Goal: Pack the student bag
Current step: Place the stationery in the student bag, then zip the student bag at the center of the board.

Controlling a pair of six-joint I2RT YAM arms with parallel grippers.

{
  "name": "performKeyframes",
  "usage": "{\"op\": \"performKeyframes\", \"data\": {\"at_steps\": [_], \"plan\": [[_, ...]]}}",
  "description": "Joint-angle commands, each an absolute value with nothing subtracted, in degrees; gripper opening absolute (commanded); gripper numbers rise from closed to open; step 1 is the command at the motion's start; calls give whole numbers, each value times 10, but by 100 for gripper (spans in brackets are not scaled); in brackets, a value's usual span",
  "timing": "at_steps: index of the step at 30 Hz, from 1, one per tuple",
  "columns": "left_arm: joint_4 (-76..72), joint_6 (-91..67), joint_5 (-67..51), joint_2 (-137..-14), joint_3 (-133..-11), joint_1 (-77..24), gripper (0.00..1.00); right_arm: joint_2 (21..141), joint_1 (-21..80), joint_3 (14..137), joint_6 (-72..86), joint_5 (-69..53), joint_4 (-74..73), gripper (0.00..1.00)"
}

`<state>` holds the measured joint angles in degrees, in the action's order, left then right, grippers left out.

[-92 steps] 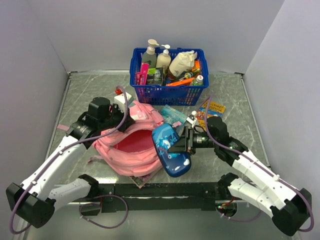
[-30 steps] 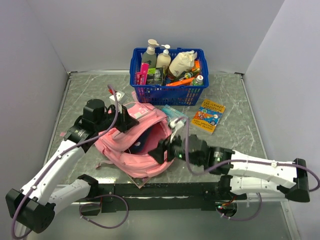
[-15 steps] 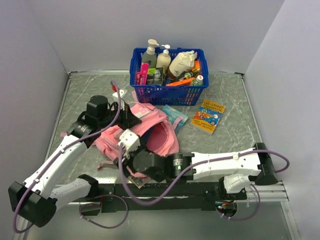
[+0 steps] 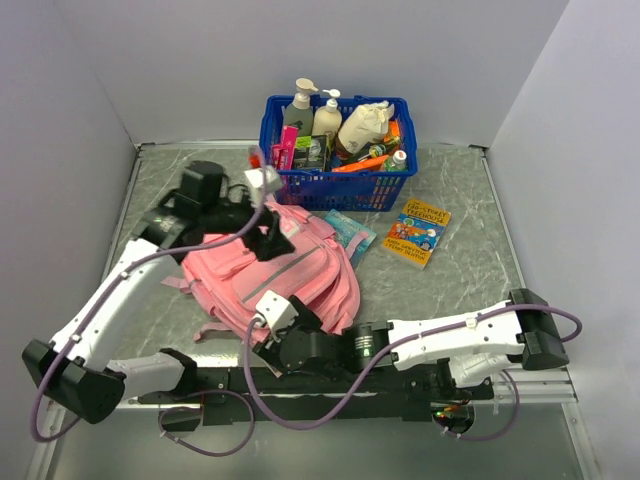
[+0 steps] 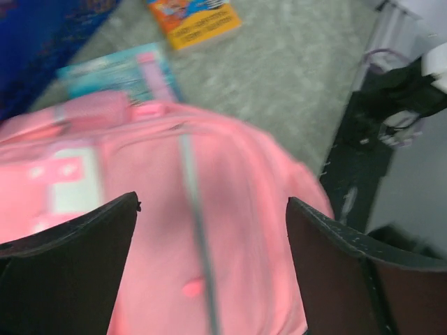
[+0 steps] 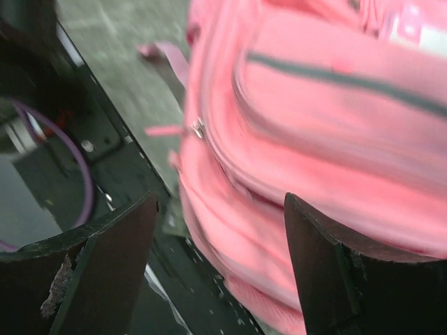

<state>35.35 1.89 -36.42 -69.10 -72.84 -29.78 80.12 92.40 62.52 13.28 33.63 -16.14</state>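
The student bag (image 4: 300, 272), a soft pink backpack, lies on the table with its front pockets and grey zip line facing up. My left gripper (image 4: 283, 243) hovers open just over its top part; in the left wrist view the two dark fingers (image 5: 70, 269) stand wide apart above the pink fabric (image 5: 223, 209), holding nothing. My right gripper (image 4: 268, 343) is at the bag's near edge, low by the rail. In the right wrist view it is open (image 6: 220, 234), and the bag's side seam and zip pull (image 6: 199, 128) lie just beyond its fingers (image 6: 349, 279).
A blue basket (image 4: 338, 180) full of bottles and packets stands behind the bag. A teal packet (image 4: 352, 233) and a colourful book (image 4: 419, 232) lie to the bag's right. The black base rail (image 4: 400, 382) runs along the near edge, close under the right gripper.
My left gripper has let go of the bag's top edge, opened and risen. The bag has dropped flat, its mouth no longer showing. The right gripper stays at the near edge.
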Motion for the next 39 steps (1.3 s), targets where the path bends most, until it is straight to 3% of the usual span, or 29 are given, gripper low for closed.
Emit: {"op": "performKeyframes", "data": {"at_steps": [1, 6, 12, 21, 30, 36, 39], "plan": [[540, 251, -445, -667, -742, -189, 91, 744, 924, 594, 163, 339, -148, 79], [676, 534, -436, -618, -669, -138, 90, 759, 909, 589, 187, 326, -165, 77], [781, 725, -410, -596, -615, -129, 87, 742, 897, 539, 207, 309, -153, 76], [756, 820, -374, -579, -545, -129, 88, 706, 890, 509, 240, 324, -157, 77], [595, 815, -352, -552, -461, -130, 80, 674, 890, 496, 258, 345, -175, 76], [516, 818, -314, -523, -408, -134, 57, 652, 890, 487, 267, 354, -182, 75], [502, 822, -313, -507, -395, -134, 28, 646, 890, 490, 264, 355, -182, 75]]}}
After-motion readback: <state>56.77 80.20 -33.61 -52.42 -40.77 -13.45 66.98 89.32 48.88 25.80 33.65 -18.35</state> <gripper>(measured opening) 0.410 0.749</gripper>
